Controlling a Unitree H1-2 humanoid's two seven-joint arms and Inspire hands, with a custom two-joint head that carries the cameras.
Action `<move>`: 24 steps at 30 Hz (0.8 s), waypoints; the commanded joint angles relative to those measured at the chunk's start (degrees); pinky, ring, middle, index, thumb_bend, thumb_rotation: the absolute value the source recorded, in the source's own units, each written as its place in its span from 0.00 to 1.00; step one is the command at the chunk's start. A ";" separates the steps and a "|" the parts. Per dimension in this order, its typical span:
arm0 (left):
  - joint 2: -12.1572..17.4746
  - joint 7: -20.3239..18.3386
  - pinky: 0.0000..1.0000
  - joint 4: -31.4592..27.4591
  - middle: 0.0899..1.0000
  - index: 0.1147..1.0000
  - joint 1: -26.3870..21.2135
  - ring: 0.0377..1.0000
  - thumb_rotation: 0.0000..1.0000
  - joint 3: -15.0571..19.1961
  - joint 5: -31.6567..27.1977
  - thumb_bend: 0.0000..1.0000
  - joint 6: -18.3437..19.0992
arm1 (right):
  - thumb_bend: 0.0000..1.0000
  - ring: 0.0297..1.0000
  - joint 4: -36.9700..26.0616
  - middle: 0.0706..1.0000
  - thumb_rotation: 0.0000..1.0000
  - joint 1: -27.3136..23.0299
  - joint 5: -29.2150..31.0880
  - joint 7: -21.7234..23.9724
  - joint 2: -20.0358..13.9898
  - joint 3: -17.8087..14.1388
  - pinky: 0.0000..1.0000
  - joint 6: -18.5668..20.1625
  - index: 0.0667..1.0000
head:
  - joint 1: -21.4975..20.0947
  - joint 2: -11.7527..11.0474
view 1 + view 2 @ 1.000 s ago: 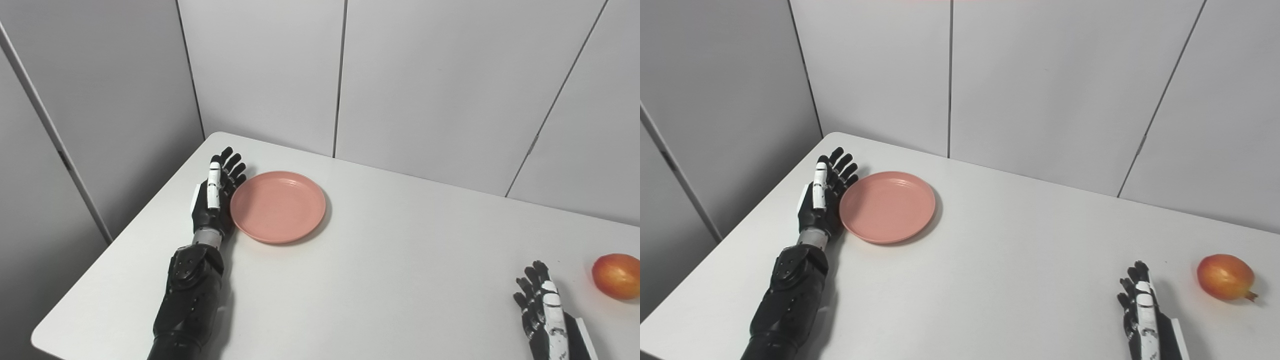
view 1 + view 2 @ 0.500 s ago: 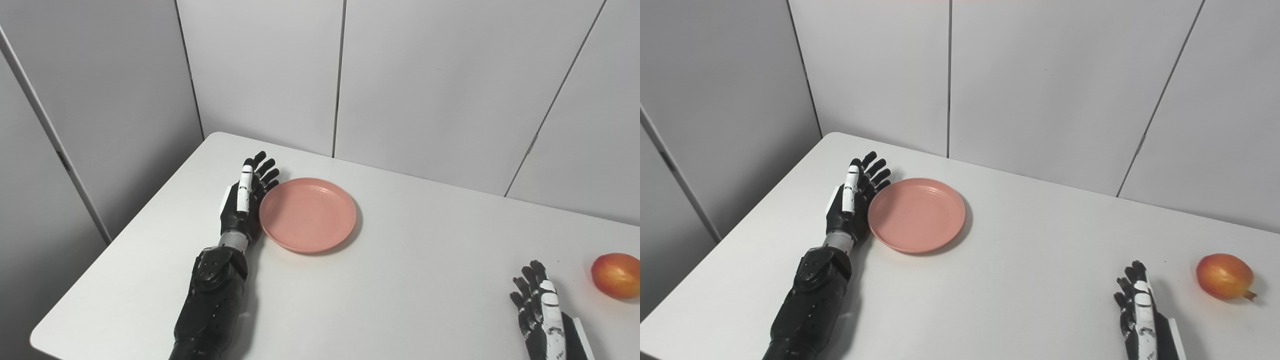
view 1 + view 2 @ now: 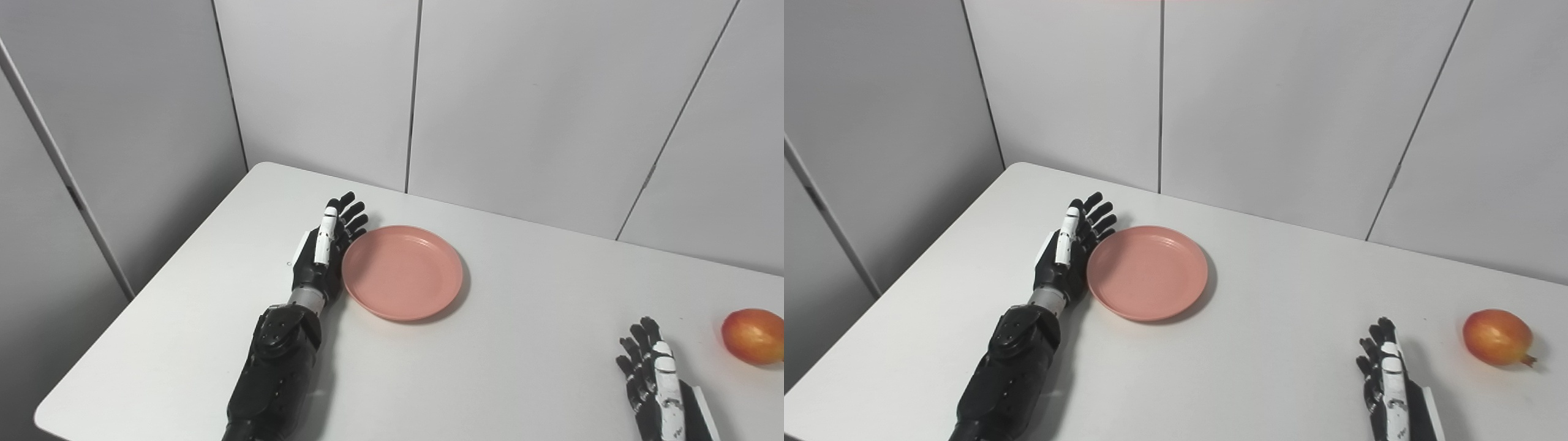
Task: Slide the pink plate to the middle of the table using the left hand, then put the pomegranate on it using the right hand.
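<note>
We see a white counter (image 3: 490, 367) with rounded corners, set into a corner of plain grey wall panels (image 3: 520, 104) divided by dark vertical seams. On it, left of centre, lies the pink plate (image 3: 402, 272), empty and flat. Our left hand (image 3: 323, 254) stands on edge against the plate's left rim, fingers straight and spread, holding nothing. Our right hand (image 3: 1387, 380) rests near the counter's front right, fingers likewise extended and empty. The pomegranate (image 3: 1496, 337) sits on the counter beside that hand, to its right and apart from it. Compared with a second ago, the plate and the left hand have travelled together to the right, toward the counter's middle; the pomegranate and right hand have barely changed place.
</note>
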 commanded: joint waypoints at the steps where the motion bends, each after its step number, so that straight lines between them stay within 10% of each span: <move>1: -1.21 0.29 0.88 -0.93 0.87 0.86 -0.02 0.87 1.00 -0.81 0.79 0.36 2.45 | 0.24 1.00 -1.27 1.00 1.00 -1.08 -0.39 -0.03 0.15 0.12 1.00 -1.94 1.00 | -0.05 0.08; 24: -4.48 -3.47 0.87 -1.22 0.88 0.86 0.07 0.87 1.00 -8.39 6.23 0.42 4.52 | 0.29 1.00 -2.78 1.00 1.00 -1.09 -1.45 -0.80 1.31 0.52 1.00 -0.77 1.00 | -3.87 2.88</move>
